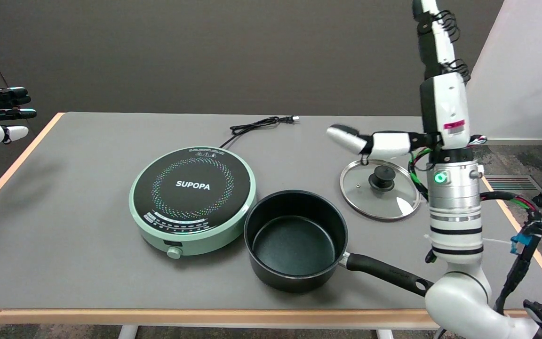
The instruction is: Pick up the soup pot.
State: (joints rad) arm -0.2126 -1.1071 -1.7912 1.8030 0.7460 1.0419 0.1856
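The right robot hand (433,94) is hovering released, fingers spread, above the glass lid (378,189); the soup pot (295,239) is sitting on the desk (87,245).

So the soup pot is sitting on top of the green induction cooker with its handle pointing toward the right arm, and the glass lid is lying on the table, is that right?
Not quite. In the head view the soup pot stands on the table beside the green induction cooker, to its right, not on top of it. The rest holds: its handle points toward the right arm, and the glass lid lies on the table.
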